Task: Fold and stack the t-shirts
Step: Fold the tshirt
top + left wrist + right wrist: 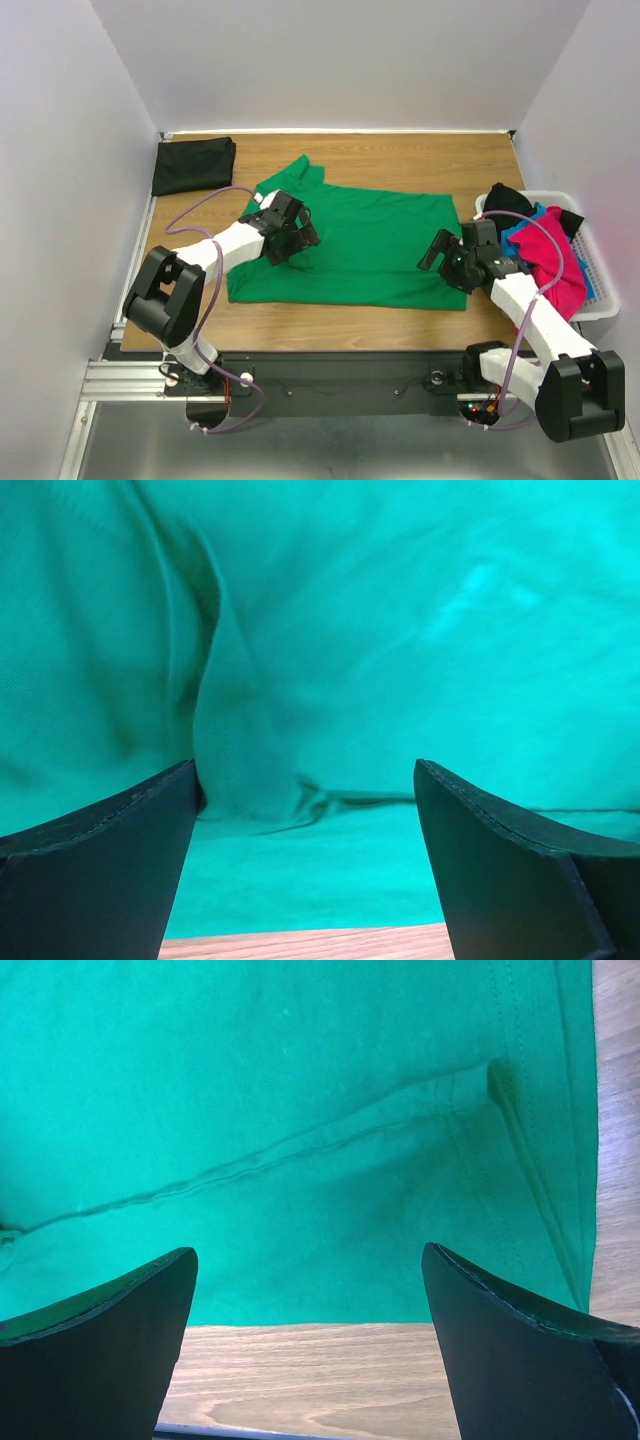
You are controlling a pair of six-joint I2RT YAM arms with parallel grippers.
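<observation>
A bright green t-shirt (365, 245) lies spread across the middle of the wooden table (420, 155). My left gripper (300, 243) is open just above the shirt's left part; the left wrist view shows wrinkled green cloth (330, 660) between the fingers. My right gripper (440, 262) is open over the shirt's right near corner; the right wrist view shows the green hem (330, 1210) and bare wood. A folded black t-shirt (193, 164) lies at the far left corner. Magenta, blue and black t-shirts (545, 250) are heaped in the white basket.
The white plastic basket (600, 280) stands at the right edge of the table. White walls close in on the left, back and right. The table's near edge runs just below the green shirt.
</observation>
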